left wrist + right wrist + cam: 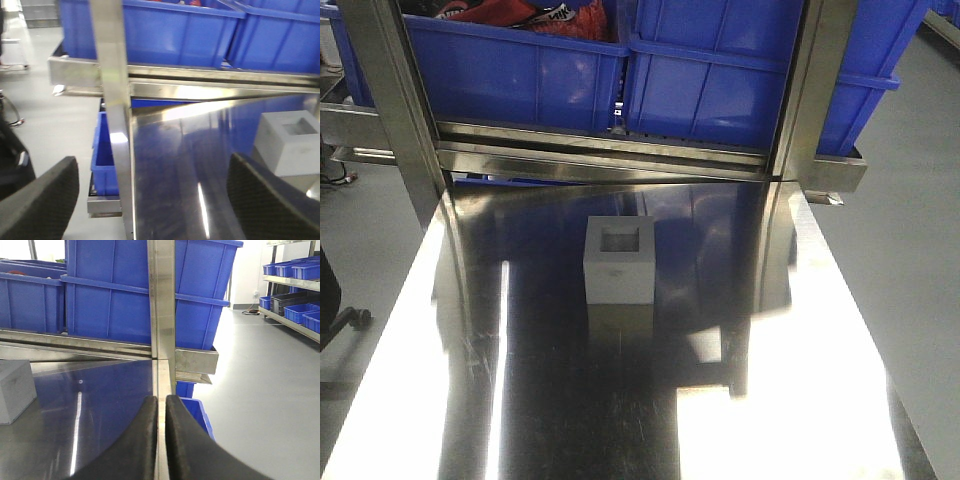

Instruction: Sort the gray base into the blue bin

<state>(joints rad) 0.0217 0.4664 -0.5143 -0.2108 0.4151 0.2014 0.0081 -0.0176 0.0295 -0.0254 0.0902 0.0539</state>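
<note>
The gray base (618, 262) stands upright on the shiny steel table (520, 400), its square recess facing up. It shows at the right in the left wrist view (290, 142) and at the left edge in the right wrist view (15, 390). My left gripper (152, 197) is open over the table's left edge, the base beyond its right finger (260, 200), nothing between the pads. My right gripper (161, 405) is shut and empty near the table's right edge. Blue bins (720, 70) stand on the rack behind the table; which one is the task's blue bin I cannot tell.
Steel upright posts (395, 110) (810, 90) flank the table's far end, joined by a crossbar (610, 150). The left bin (510, 60) holds red and black items. Smaller blue bins (102, 155) (197, 412) sit below table level at both sides. Shelves with bins (295, 275) line the right wall.
</note>
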